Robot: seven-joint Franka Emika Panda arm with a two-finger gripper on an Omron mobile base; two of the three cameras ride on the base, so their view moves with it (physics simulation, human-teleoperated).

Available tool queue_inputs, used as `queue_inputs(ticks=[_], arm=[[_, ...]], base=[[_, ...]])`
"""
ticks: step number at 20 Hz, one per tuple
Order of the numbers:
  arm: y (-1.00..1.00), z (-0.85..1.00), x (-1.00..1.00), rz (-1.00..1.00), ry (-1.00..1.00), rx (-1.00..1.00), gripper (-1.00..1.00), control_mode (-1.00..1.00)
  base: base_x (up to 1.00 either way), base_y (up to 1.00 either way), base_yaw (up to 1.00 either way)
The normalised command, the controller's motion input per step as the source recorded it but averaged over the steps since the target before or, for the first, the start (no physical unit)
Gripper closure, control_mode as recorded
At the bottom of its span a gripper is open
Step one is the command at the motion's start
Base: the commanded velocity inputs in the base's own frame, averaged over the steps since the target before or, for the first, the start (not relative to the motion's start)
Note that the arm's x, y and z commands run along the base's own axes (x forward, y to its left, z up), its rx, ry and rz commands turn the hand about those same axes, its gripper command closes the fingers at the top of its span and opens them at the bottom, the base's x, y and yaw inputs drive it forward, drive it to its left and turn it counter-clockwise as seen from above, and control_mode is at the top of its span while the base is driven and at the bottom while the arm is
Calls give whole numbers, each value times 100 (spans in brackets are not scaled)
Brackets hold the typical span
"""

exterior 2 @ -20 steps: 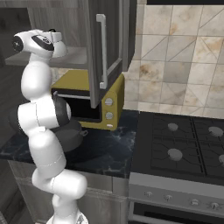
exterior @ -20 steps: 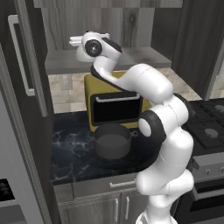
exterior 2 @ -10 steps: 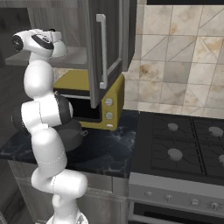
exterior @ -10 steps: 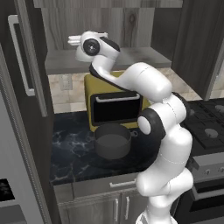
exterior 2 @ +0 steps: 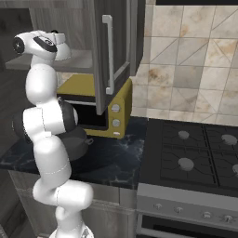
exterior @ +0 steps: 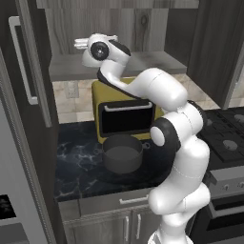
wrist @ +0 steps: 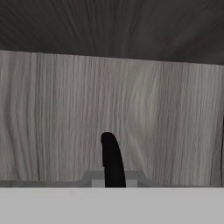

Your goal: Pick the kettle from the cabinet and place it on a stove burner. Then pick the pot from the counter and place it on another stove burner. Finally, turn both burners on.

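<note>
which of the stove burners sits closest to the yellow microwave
The rear-left burner on the cooktop: in the right base view it lies on the side towards the microwave and in the back row; the others sit farther right or nearer the front.

counter (exterior: 81, 167): black, white-veined marble look
pot (exterior: 123, 153): set on counter
microwave (exterior: 125, 114): yellow, stood behind pot on counter

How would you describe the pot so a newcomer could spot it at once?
Start at the yellow microwave that stands on the black marble-look counter left of the cooktop. Right in front of the microwave's door sits the pot. It is wide, low, dark grey and lidless, with small side handles, the only loose vessel on that counter.
</note>
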Motion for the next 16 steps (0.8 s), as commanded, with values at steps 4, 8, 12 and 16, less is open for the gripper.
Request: queue_inputs(ticks=[4,8,12,16], arm=[[1,-2,0,0,0,0,100,-100],[0,-6,0,0,-1,0,100,-100],[0,-10,-6,0,-3,0,100,-100],[0,-2,-34,-3,-2,1,100,-100]], base=[[0,0,0],[0,0,0],[0,0,0],[0,0,0]])
